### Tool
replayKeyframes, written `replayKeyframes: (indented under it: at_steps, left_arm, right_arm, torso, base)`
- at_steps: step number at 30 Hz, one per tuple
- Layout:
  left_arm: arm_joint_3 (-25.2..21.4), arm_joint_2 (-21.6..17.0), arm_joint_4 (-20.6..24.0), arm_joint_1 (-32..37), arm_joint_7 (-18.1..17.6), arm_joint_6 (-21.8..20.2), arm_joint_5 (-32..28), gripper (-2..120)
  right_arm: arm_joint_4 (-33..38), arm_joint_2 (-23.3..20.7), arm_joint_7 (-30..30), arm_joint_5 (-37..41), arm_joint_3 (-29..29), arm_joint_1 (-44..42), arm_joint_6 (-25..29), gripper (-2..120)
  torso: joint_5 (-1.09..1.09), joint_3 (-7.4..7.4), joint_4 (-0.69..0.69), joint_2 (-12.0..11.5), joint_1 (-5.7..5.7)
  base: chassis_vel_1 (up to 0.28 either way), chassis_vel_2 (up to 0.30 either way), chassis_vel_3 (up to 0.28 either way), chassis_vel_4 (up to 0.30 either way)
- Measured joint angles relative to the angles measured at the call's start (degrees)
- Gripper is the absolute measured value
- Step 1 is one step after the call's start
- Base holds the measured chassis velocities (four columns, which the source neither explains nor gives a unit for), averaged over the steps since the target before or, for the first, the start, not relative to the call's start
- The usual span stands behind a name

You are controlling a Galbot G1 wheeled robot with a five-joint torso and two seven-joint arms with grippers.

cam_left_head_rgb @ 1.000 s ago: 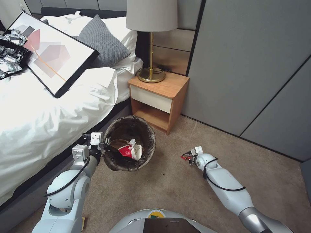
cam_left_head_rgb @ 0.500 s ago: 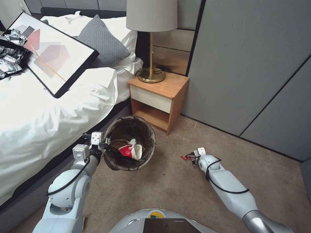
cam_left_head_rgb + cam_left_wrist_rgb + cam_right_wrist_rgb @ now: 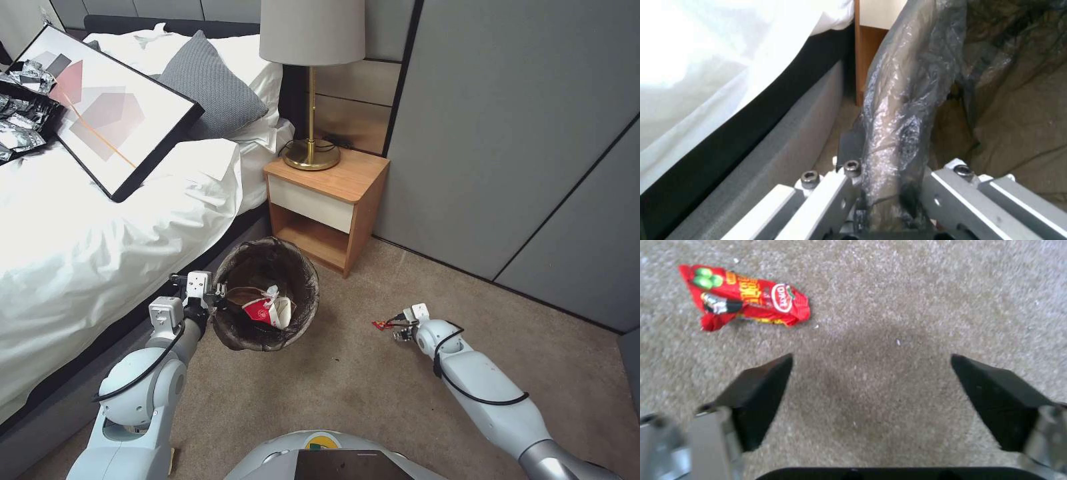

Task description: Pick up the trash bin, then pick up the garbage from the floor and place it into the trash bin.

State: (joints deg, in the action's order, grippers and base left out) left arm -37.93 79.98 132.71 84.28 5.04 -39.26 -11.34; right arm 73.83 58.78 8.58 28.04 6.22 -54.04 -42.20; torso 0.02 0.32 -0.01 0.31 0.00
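Right gripper (image 3: pixel 871 390) low over the carpet (image 3: pixel 347 380), black fingers (image 3: pixel 760 396) spread wide with nothing between them, red snack wrapper (image 3: pixel 746 298) lying flat on the carpet just beyond one fingertip, apart from it. Left gripper (image 3: pixel 889 196) clamped on the liner-covered rim of the trash bin (image 3: pixel 265 293), held beside the bed (image 3: pixel 100 220) and in front of the wooden nightstand (image 3: pixel 327 200). Inside the bin, a red-and-white paper cup (image 3: pixel 263 311) with white tissue and brown paper.
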Motion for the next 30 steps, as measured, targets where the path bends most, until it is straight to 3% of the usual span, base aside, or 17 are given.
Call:
replayKeyframes:
  at_steps: [2, 6, 19, 30]
  left_arm:
    - [0.05, 0.04, -0.05, -0.11, -0.01, 0.01, -0.01, 0]
    - [0.07, 0.07, -0.06, -0.15, -0.01, 0.02, -0.05, 0]
    - [-0.2, -0.09, 0.04, 0.04, -0.01, 0.09, -0.23, 0]
    - [-0.51, -0.38, 0.31, 0.15, -0.01, 0.09, -0.39, 0]
  right_arm:
    - [1.66, -1.55, -1.4, -0.84, -0.71, -0.21, 0.0, 96]
    - [4.02, -3.17, -3.63, -2.58, -2.23, 0.05, 0.0, 100]
    - [5.22, -4.73, -6.22, -3.97, -9.78, 4.25, 0.02, 100]
    - [0.76, -2.1, -6.77, -5.18, -13.14, 5.7, 1.28, 100]
  torso:
    - [0.0, 0.0, -0.01, 0.0, 0.0]
    - [0.0, 0.0, -0.01, 0.0, 0.0]
    - [-0.02, 0.0, 0.0, 0.0, 0.0]
    - [-0.02, 0.0, -0.01, -0.01, 0.0]
  base:
    - [0.0, 0.0, 0.0, 0.0]
    - [0.0, 0.0, 0.0, 0.0]
    - [0.0, 0.0, 0.0, 0.0]
    - [0.0, 0.0, 0.0, 0.0]
